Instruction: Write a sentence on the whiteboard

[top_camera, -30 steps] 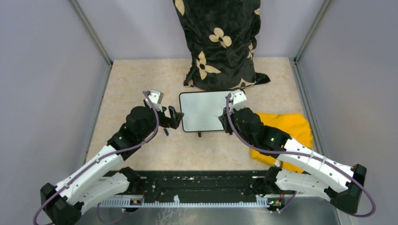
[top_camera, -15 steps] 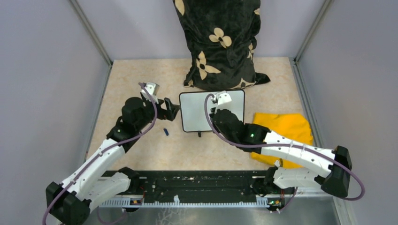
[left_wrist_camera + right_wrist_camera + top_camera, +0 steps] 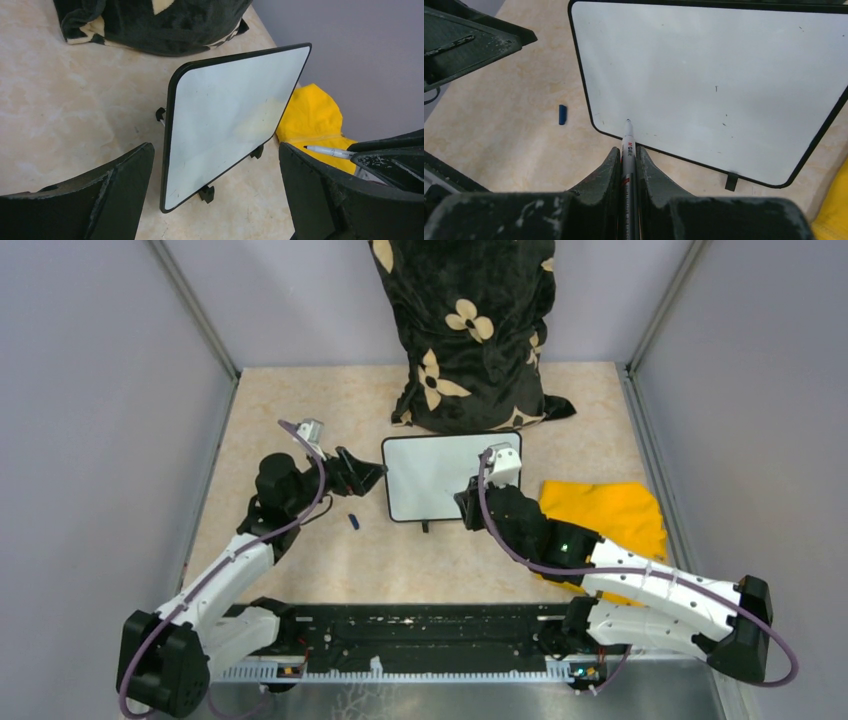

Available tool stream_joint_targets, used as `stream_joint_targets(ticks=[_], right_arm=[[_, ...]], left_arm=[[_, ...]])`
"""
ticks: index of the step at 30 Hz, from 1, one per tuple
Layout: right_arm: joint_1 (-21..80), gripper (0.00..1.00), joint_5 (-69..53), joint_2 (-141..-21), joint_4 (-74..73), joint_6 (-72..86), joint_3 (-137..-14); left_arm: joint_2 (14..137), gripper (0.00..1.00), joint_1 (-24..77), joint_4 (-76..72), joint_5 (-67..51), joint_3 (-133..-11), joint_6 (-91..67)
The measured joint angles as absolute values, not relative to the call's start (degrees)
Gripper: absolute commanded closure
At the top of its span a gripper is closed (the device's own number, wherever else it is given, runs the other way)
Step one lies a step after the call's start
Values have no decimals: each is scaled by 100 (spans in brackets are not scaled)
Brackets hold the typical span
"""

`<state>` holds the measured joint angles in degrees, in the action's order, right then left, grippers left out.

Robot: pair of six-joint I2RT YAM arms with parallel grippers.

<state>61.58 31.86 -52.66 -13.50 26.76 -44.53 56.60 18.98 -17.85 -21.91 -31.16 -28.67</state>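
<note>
Red lettering, seemingly "M&G", is seen on the marker (image 3: 628,134), which is clamped tight in the right claw (image 3: 628,152). The whiteboard (image 3: 714,85) is propped just ahead of its tip. The left claw (image 3: 215,150) is held wide open and empty, facing the whiteboard's left edge.

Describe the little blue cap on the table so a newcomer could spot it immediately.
Find the black flowered cushion at the table's far edge; the whiteboard stands just in front of it. Off the whiteboard's near left corner, on bare tabletop, lies the cap. It is the only blue thing, far smaller than the white marker held by the right gripper.
</note>
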Motion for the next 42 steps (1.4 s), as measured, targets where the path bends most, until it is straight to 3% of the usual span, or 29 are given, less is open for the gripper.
stream_joint_targets(ticks=[16, 29, 38, 42], right_arm=[[6058, 100, 2687, -5389, -519, 2460, -4348], [6058, 100, 2276, -5242, -156, 2196, -4049], [6058, 100, 2255, -4947, -12, 2067, -3975], [6058, 100, 2250, -4886, 64, 2056, -3927]], left_arm=[[6772, 1, 1874, -2047, -1260, -3524, -3382], [6934, 1, 1850, -941, -1302, -4294, -2517], [6632, 1, 1900, 1035, 1081, -5203, -3732], [6630, 1, 2169, 1485, 2058, -5465, -3481]])
